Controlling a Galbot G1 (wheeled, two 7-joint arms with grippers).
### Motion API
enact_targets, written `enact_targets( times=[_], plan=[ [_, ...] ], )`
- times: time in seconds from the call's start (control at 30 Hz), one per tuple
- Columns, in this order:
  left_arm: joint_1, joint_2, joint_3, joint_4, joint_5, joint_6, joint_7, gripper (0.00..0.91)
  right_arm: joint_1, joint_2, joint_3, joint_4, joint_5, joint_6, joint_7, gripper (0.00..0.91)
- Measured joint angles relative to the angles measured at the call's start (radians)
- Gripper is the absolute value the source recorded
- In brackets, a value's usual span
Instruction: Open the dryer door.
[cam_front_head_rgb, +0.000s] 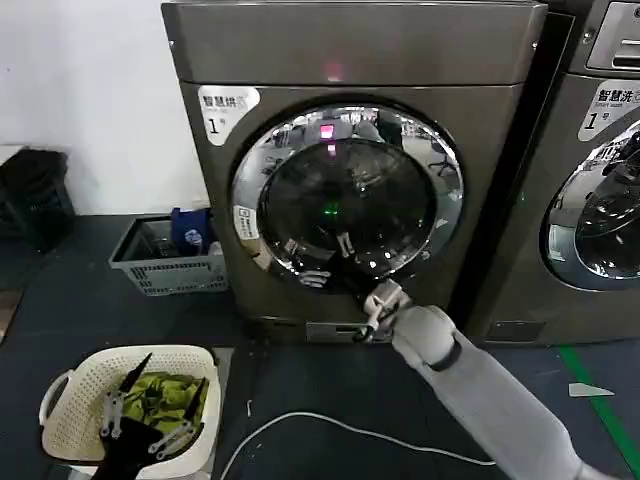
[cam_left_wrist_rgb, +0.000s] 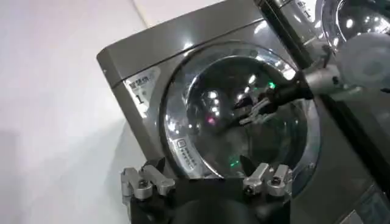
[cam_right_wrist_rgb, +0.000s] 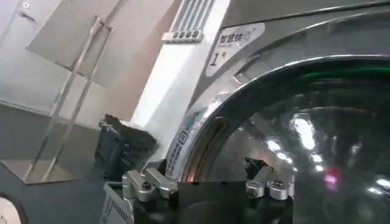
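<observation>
dryer door (cam_front_head_rgb: 345, 195) shut, right end effector (cam_front_head_rgb: 372, 310) reaching low rim

White sticker (cam_front_head_rgb: 226, 110) reading "1" on the dryer (cam_front_head_rgb: 350, 60), similar "1" sticker (cam_front_head_rgb: 612, 108) on neighbouring machine (cam_front_head_rgb: 590, 200)

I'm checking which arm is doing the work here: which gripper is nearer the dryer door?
Right. The right gripper is up against the lower rim of the dryer door; the left gripper hangs well back over the laundry basket.
</observation>
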Motion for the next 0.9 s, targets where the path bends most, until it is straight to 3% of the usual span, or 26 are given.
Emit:
enact_targets(
  times=[0.9],
  plan=[
    [-0.014, -0.005, 0.003, 0.014, 0.002, -0.004, -0.001, 0.907, 0.157, 0.129, -0.104, -0.214, -0.022, 0.015, -0.022, 0.907]
  ],
)
